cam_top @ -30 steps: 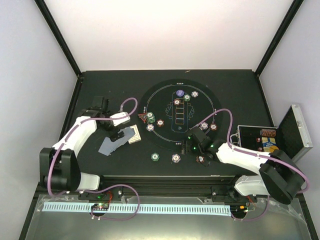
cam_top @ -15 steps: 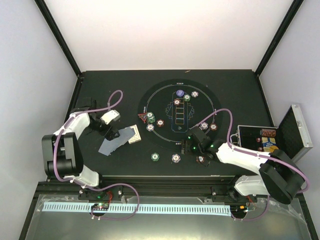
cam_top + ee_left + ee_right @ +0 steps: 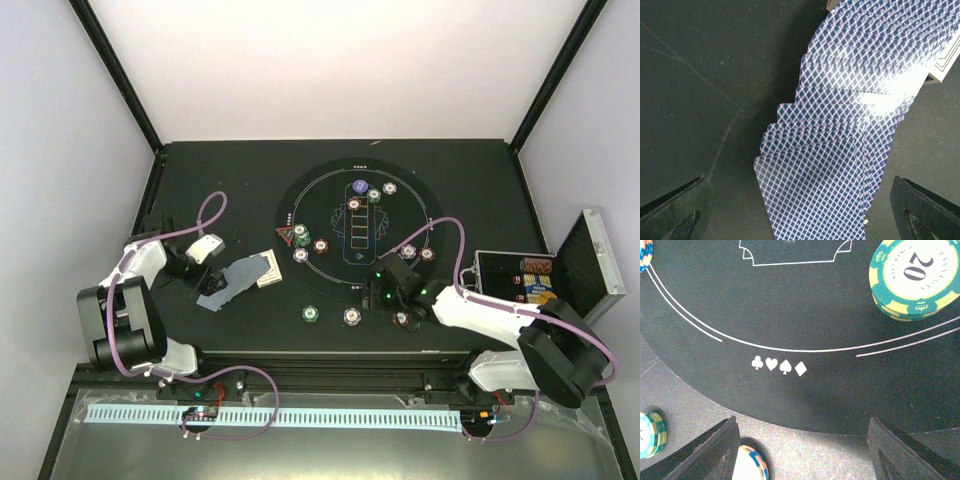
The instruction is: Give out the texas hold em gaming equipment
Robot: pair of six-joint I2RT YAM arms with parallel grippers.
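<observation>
Grey-blue-backed playing cards (image 3: pixel 840 150) lie fanned face down on the table (image 3: pixel 470 170), left of the round mat (image 3: pixel 400 215); top view: cards (image 3: pixel 235 280). My left gripper (image 3: pixel 800 222) is open, its fingers (image 3: pixel 675 215) straddling the near end of the fan; top view: left gripper (image 3: pixel 198 275). My right gripper (image 3: pixel 805 455) is open over the mat's near edge, nothing between its fingers; top view: right gripper (image 3: pixel 372 294). A green chip stack (image 3: pixel 914 277) sits ahead, a white chip (image 3: pixel 752 465) by the left finger. The red triangle marker (image 3: pixel 287 236) lies at the mat's left rim.
More chips ring the mat, among them a green one (image 3: pixel 311 314) and a purple-white one (image 3: pixel 352 316) near the front. A card box (image 3: pixel 268 270) lies at the fan's far end. The open silver case (image 3: pixel 560 270) stands at the right edge.
My left arm has moved slightly back and to the left, and lower, over the near end of the fan. The right arm has not moved.
</observation>
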